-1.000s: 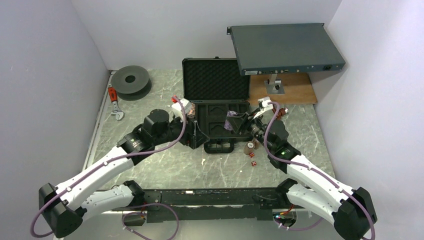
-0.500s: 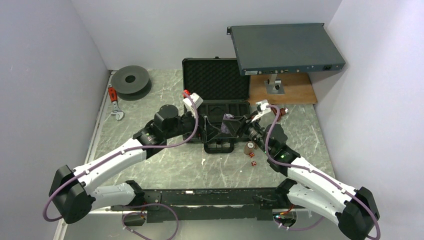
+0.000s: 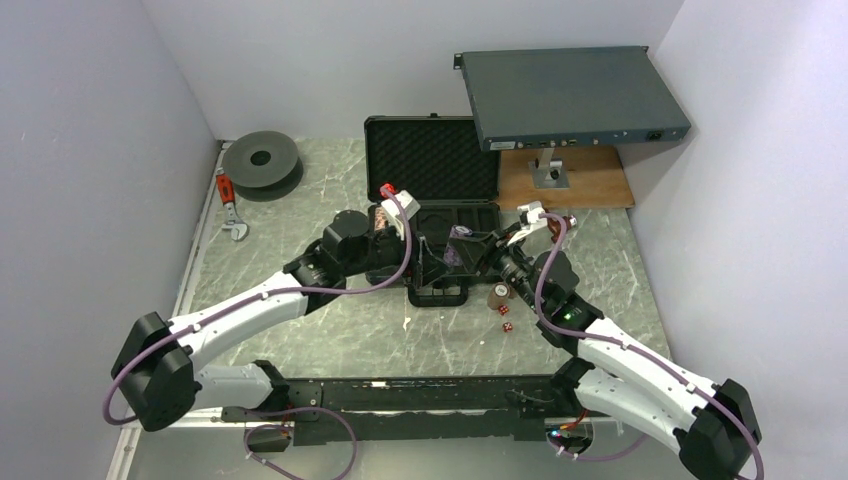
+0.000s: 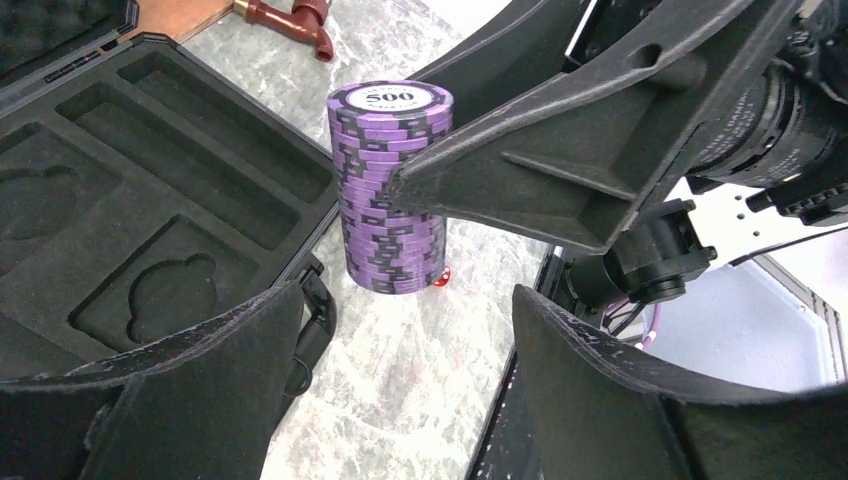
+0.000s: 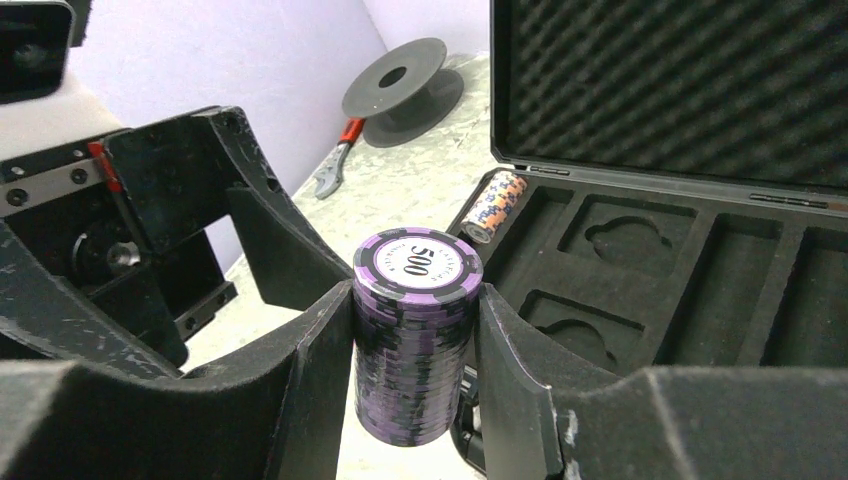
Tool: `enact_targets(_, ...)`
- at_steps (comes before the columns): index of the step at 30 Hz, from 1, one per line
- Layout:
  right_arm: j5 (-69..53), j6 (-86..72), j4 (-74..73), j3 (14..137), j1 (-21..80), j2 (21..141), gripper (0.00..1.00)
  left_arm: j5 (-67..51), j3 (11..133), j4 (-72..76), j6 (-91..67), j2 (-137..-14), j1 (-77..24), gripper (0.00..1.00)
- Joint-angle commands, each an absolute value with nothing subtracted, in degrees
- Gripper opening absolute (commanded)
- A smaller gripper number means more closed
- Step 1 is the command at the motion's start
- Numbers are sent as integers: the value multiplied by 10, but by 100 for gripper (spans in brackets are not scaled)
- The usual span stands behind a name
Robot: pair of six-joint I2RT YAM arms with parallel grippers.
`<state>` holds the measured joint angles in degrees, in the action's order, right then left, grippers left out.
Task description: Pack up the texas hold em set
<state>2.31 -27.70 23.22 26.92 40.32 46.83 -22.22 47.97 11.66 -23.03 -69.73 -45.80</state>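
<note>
Left arm swung in, jaws apart; right jaws clamp purple chip stack beside briefcase edge.

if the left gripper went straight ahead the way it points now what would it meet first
Most likely the purple chip stack, clamped upright in the right gripper, straight ahead of the open left gripper. Depth is unclear; the right gripper's own finger may be met about as soon.

Illumination even and diffuse, probably from overhead. Soft shadow under the grey rack box. Overhead view sharp, walls bright. Wrist views: purple chip stack crisp; near fingers dark, soft-focused; foam lid slightly blurred.
</note>
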Motion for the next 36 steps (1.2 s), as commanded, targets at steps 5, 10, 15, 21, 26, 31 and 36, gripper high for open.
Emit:
enact_targets(5, -18, -313, 326, 277, 401, 460, 0, -224, 484, 181, -205, -724, -461, 81)
enact_targets(10, -36, -324, 347, 273, 401, 470, 0, -237, 481, 196, -208, -744, -461, 78)
enact_targets(15, -46, -325, 356, 272, 407, 478, 0, -225, 459, 228, -217, -737, -461, 76)
enact_targets(21, -47, -327, 361, 270, 412, 480, 0, -232, 458, 239, -221, -742, -461, 72)
enact_targets(26, -47, -327, 359, 271, 411, 481, 0, -232, 454, 260, -231, -745, -461, 72)
enact_targets(31, -49, -331, 362, 269, 412, 479, 0, -228, 452, 269, -238, -743, -461, 69)
enact_targets(36, -45, -330, 363, 266, 414, 476, 0, -230, 453, 265, -241, -752, -462, 50)
